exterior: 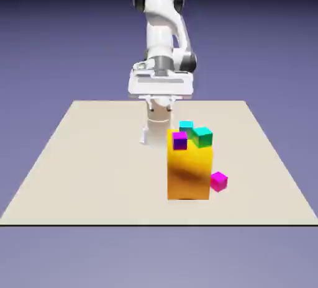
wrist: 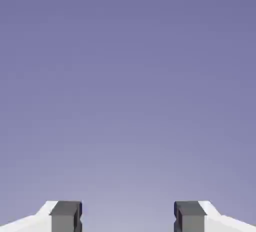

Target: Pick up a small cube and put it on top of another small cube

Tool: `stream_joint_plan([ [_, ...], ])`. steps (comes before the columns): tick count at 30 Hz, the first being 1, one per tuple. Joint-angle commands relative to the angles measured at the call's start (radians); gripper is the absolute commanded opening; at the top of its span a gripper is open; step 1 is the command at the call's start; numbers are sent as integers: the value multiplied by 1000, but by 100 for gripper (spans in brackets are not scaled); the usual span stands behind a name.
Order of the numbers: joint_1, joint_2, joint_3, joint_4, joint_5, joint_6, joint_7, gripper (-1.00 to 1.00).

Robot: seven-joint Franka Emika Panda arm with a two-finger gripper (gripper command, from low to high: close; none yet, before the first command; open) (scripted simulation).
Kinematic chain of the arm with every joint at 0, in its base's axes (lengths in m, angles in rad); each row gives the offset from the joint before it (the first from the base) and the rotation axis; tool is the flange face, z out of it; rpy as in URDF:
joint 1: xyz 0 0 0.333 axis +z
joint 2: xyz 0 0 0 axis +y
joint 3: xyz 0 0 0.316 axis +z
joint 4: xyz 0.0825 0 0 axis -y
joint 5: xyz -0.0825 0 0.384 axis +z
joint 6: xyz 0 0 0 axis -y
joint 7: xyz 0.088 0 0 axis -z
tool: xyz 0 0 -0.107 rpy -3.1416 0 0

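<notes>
Two grey fingertips (wrist: 66,217) stand apart with only backdrop between them, so the gripper (wrist: 127,217) is open and empty. Rightward, the orange block (exterior: 188,172) carries a purple cube (exterior: 179,140), a cyan cube (exterior: 186,125) and a green cube (exterior: 202,135); the small cube (exterior: 218,181) rests on the table (exterior: 74,169) against the block's right side, ungrasped.

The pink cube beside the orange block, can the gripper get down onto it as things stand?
Probably yes. The pink cube lies on the table with its top bare; the orange block stands close on one side only. The gripper is open and empty.
</notes>
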Motion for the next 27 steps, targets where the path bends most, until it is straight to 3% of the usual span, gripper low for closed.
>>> stream_joint_plan([
  [1, 9, 26, 19, 31, -19, -42, -36, 0],
  [12, 93, 343, 246, 343, -276, -520, -353, 0],
  [27, 107, 883, 612, 521, -821, -1169, -347, 0],
])
